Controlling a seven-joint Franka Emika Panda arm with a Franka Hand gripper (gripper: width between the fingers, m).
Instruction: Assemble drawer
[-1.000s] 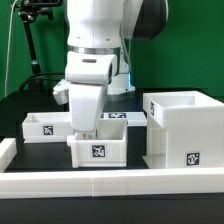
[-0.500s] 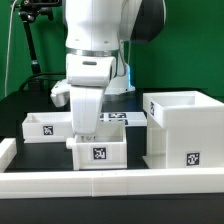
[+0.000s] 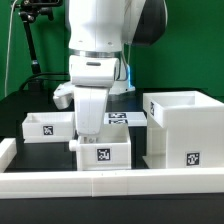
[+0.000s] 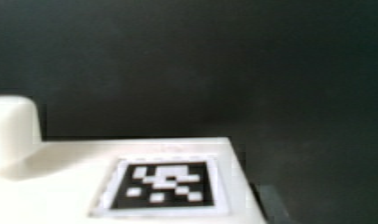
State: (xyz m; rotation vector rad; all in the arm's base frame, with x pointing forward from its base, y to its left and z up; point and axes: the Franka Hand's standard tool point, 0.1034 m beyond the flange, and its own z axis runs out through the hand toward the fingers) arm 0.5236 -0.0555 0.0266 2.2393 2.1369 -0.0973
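A small white tray (image 3: pixel 103 154) with a square tag on its front stands just behind the long low wall. My gripper (image 3: pixel 90 137) reaches down into it from above. Its fingertips are hidden behind the tray's wall, and the tray moves with it. The boxy casing (image 3: pixel 185 130) stands upright, open at the top, close to the tray on the exterior view's right. A second tray (image 3: pixel 45 127) lies behind on the left. The wrist view shows only a white tagged surface (image 4: pixel 168 185) over the dark table, with no fingers in sight.
The long low white wall (image 3: pixel 110 183) runs along the front edge. The marker board (image 3: pixel 126 118) lies flat behind the front tray. A dark stand (image 3: pixel 32 45) rises at the back left. A green backdrop closes the scene.
My gripper and the front tray have shifted together toward the exterior view's right, closer to the casing. The casing and the second tray have not moved.
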